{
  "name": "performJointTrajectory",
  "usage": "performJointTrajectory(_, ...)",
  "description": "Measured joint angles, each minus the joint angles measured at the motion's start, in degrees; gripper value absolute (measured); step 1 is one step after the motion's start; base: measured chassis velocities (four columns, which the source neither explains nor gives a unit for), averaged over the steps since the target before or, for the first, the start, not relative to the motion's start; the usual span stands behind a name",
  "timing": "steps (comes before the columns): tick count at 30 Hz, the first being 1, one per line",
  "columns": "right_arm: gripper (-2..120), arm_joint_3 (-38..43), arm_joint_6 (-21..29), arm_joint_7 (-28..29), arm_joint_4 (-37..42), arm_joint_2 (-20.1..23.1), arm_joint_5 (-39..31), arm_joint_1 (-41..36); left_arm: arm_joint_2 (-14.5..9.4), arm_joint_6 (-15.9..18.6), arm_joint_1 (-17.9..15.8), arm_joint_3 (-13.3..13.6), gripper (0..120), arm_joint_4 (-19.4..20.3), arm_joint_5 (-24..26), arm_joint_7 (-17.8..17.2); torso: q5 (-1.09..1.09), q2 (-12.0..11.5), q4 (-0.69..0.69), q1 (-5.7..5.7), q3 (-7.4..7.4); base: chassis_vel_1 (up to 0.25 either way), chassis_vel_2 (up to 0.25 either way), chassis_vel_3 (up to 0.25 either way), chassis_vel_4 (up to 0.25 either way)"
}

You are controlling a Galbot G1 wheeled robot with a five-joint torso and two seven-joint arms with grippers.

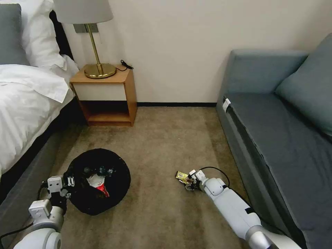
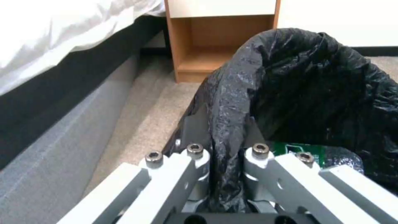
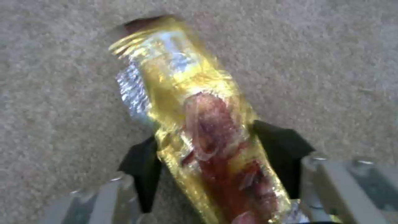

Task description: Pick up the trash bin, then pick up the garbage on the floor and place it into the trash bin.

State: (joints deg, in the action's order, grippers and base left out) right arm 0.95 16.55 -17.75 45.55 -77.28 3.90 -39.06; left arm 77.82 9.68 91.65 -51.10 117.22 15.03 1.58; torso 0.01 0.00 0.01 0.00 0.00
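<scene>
While our right end effector is closing its two dark pads on the flanks of the gold-brown candy bar wrapper, we are judging this piece to be feather-light, crinkly and slick, so the hold across its narrow middle looks right, since a grip at a loose foil end could slip. In the head view the wrapper is sitting low over the floor, about midway between the trash bin and the sofa; whether it is touching the carpet we cannot tell. Our left end effector is pinching the bagged rim of the trash bin, near the bed. The liner is soft and slippery, so we are trusting the stiff rim beneath it. A red snack packet is lying inside the bin.
</scene>
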Motion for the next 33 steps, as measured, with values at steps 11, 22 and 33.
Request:
performJointTrajectory(11,13,1.16,-0.87,-0.03,-0.15,-0.07,0.30,-0.02,-0.03,-0.05,0.01,0.02,4,0.30,0.09,0.03,-0.02,0.00,-0.03,0.00,0.00,0.000,0.000,0.000,0.000)
performJointTrajectory(22,0,3.09,-2.03,0.15,5.88,0.15,-2.71,-1.09,0.13,-0.28,0.93,-0.01,4,1.01,0.09,0.15,-0.01,0.00,-0.01,0.00,0.00,0.000,0.000,0.000,0.000)
performJointTrajectory(33,0,-0.17,-7.79,-2.14,21.16,-0.05,-20.88,-2.06,0.70,-0.37,1.23,0.38,4,1.46,-0.44,0.31,-0.02,0.00,0.00,0.00,0.00,0.000,0.000,0.000,0.000)
